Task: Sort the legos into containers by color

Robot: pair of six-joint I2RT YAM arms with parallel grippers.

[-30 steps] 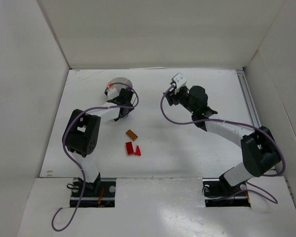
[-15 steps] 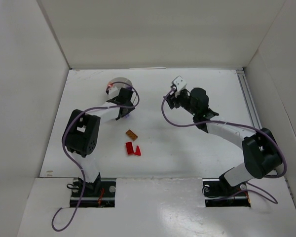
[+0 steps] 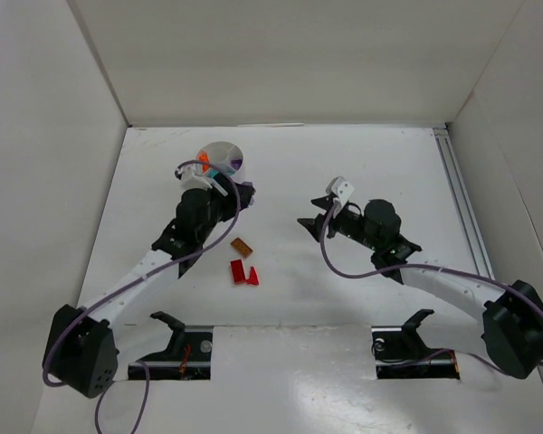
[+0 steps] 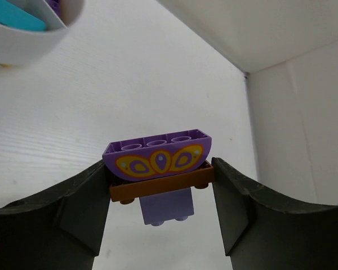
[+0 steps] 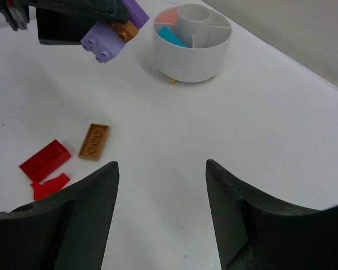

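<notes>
My left gripper (image 3: 241,193) is shut on a stacked lego piece (image 4: 160,169): a purple dome with yellow marks, a brown plate and a lavender brick. It hangs above the table just right of the white round dish (image 3: 219,150); the stack also shows in the right wrist view (image 5: 108,38). The dish (image 5: 194,62) holds a teal piece (image 5: 172,36), an orange-red piece (image 5: 168,16) and purple pieces (image 4: 55,5). A brown-orange plate (image 3: 242,245) and two red pieces (image 3: 242,272) lie on the table. My right gripper (image 3: 310,214) is open and empty.
White walls box in the table on the left, back and right. A metal rail (image 3: 456,181) runs along the right edge. The arm bases sit at the near edge. The loose pieces lie between the two arms, nearer than the dish.
My left arm has lifted its gripper higher beside the dish with the purple stack. My right gripper has moved nearer and toward the table's middle.
</notes>
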